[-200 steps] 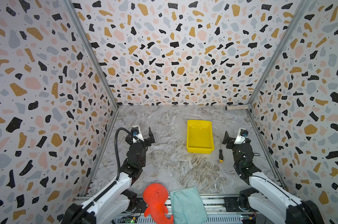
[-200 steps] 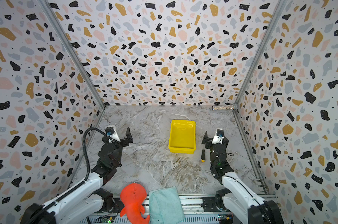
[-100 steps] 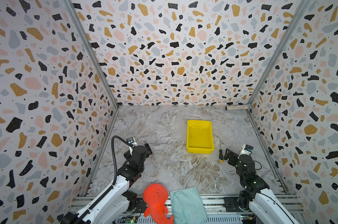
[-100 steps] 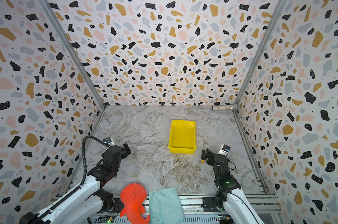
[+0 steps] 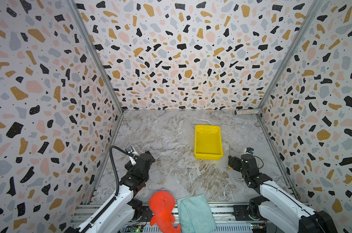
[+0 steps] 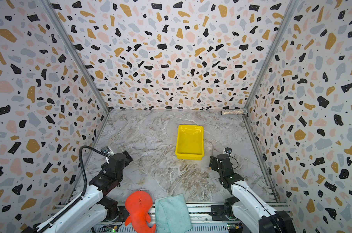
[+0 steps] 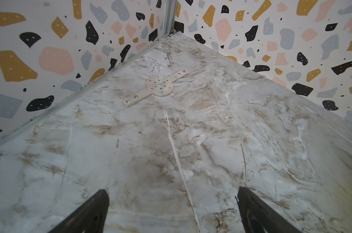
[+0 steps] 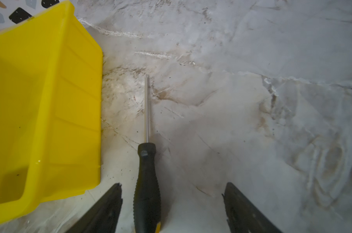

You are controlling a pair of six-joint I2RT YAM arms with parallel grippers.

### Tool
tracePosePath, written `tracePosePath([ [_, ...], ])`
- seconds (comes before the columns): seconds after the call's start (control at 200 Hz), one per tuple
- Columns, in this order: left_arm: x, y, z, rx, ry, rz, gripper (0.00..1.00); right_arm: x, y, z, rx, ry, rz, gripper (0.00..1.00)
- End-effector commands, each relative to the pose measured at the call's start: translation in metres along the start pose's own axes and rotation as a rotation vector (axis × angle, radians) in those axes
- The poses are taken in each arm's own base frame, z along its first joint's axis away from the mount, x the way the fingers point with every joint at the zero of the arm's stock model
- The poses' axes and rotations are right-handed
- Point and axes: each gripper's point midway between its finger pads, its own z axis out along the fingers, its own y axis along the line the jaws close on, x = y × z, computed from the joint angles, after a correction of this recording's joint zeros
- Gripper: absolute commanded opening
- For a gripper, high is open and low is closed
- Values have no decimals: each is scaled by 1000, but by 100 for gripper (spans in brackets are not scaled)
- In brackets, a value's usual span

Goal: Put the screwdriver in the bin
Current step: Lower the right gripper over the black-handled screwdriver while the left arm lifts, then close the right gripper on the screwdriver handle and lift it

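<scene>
Small screwdriver [image 8: 147,181]: black ribbed handle, yellow end cap, thin bare metal shaft. It lies flat on the marble surface [image 8: 231,100], outside the bin [image 5: 208,157], just beside the bin's right long wall near the front corner. Roughly parallel to that wall, not touching; tip points toward the back. The bin is a bright yellow rectangular plastic tray with low walls and a glossy inside, upright, right of centre.

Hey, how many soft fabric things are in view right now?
2. An orange plush toy lies over the front rail, and a folded teal cloth lies right beside it. Nothing suggests that others are hidden.
</scene>
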Motion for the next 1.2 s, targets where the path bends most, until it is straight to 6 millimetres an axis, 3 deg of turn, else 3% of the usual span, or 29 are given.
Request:
tracePosePath([
  [0.0, 2, -7, 3, 41, 2, -16, 98, -11, 20, 1, -50, -3, -39, 75],
  [0.31, 10, -16, 13, 25, 51, 27, 97, -3, 26, 14, -7, 56, -95, 57],
  [0.561, 11, -12, 17, -33, 67, 47, 98, 6, 22, 28, 61, 127, -119, 42],
  [0.946, 12, -9, 16, -33, 60, 30, 99, 24, 17, 53, 175, 273, -175, 31],
  [1.196, 13, -11, 18, -28, 68, 37, 100, 24, 15, 53, 190, 274, -174, 15],
])
